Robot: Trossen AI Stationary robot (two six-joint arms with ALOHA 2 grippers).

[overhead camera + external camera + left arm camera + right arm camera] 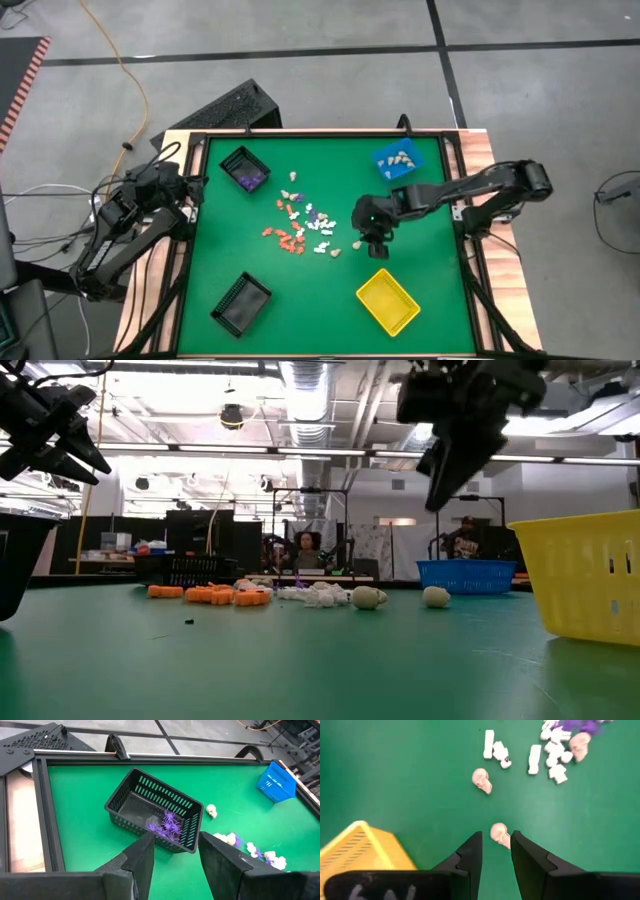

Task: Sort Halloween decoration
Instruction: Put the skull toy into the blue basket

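The Halloween decoration pieces (pixel 300 225) lie scattered mid-table: orange, white, purple and beige ones. Two beige skulls lie apart from the pile toward the right, one (pixel 482 780) farther off and one (pixel 499 834) seen in the gap between my right gripper's fingers. My right gripper (pixel 496 837) hovers over that skull, raised well off the table (pixel 440 480), fingers slightly apart and pointing down. My left gripper (pixel 176 842) waits open at the table's left edge (pixel 190 195), facing a black bin (pixel 152 810) that holds purple pieces.
A blue bin (pixel 399 160) with beige pieces stands at the far right. A yellow bin (pixel 388 301) sits near right, close to my right gripper. A second black bin (pixel 241 303) stands near left. A raised frame (pixel 195 240) borders the green mat. People sit in the room behind.
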